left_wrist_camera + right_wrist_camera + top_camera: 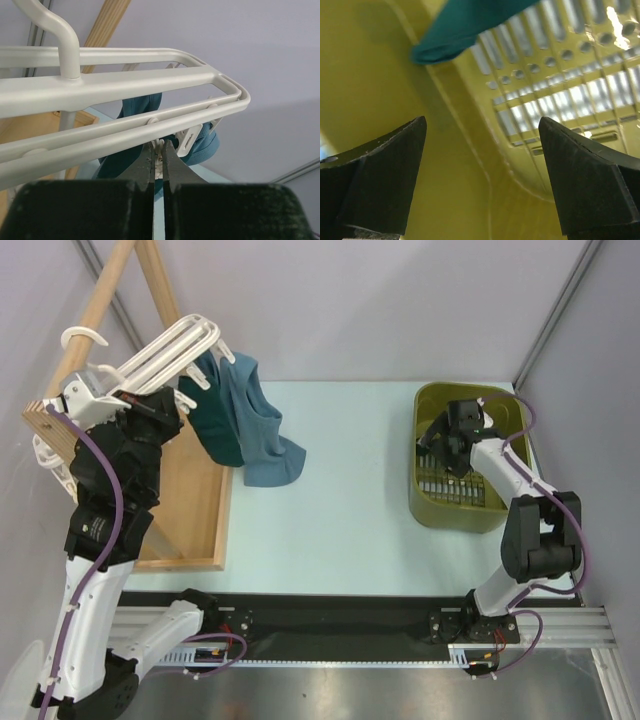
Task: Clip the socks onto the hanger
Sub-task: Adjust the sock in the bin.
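- top: hanger at far-left corner of table, two socks hang from it; l pincer at its frame. r pincer down in basket by right edge.
- l wrist: l pincer pressed together, pinching a white clip below the bars; hold steady.
- r wrist: r pincer spread wide; teal sock beyond the tips, not betw. them. advise: advance over it, nip fabric only, not basket wall.

Plain lilac-grey walls across the top, pale mint table top in the centre, wooden rack at left, black strip along the bottom
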Controlling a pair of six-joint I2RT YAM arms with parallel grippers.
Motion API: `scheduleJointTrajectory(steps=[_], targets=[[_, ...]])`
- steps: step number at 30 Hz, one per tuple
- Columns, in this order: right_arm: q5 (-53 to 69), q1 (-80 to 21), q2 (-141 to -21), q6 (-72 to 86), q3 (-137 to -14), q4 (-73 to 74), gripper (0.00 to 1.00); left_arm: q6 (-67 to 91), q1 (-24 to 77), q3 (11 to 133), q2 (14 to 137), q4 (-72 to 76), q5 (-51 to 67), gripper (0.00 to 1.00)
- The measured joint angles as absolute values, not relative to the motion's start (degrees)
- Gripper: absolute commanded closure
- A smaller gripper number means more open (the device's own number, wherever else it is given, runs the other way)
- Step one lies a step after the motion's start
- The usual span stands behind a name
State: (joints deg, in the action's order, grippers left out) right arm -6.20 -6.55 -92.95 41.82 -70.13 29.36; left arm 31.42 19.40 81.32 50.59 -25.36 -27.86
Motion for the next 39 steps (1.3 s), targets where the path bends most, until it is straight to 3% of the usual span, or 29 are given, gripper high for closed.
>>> scheduleJointTrajectory(steps=[11,14,16,17,18,22,33,34,35,36,39], targets=[[-13.9,-4.4,-104.3,43.6,-70.6,25.3,0.12,31.4,19.4,81.3,50.6,-25.4,-27.7,1.00],[-15.3,-3.9,-106.6,41.6,-72.8,24.6,0.22,31.4,19.4,81.3,50.6,-25.3,-27.7,1.00],[-15.7,-3.7,-106.6,39.8,-73.5,21.9,0.41,31.4,19.4,81.2,50.6,-25.3,-27.7,1.00],[-15.8,-3.6,-106.5,38.2,-73.7,20.5,0.55,31.4,19.4,81.1,50.6,-25.1,-27.7,1.00],[-15.8,-3.5,-106.5,36.5,-73.8,19.0,0.76,31.4,19.4,81.1,50.6,-25.1,-27.6,1.00],[-15.5,-3.4,-106.0,31.7,-74.3,15.5,0.99,31.4,19.4,81.1,50.5,-24.9,-27.5,1.00],[-13.0,-2.5,-100.7,20.9,-75.9,8.3,1.00,31.4,19.3,80.9,50.3,-24.8,-27.2,1.00],[-13.0,-2.3,-100.5,20.9,-76.0,7.9,0.94,31.4,19.3,80.9,50.3,-24.8,-27.2,1.00],[-13.0,-2.1,-100.5,21.6,-76.6,8.2,0.74,31.4,19.3,80.9,50.3,-24.8,-27.2,1.00],[-12.9,-1.7,-100.5,23.2,-77.5,9.3,0.30,31.4,19.3,80.9,50.3,-24.8,-27.1,1.00],[-10.5,0.7,-100.7,30.2,-80.2,13.8,0.01,31.4,19.3,80.9,50.3,-24.6,-27.0,1.00]])
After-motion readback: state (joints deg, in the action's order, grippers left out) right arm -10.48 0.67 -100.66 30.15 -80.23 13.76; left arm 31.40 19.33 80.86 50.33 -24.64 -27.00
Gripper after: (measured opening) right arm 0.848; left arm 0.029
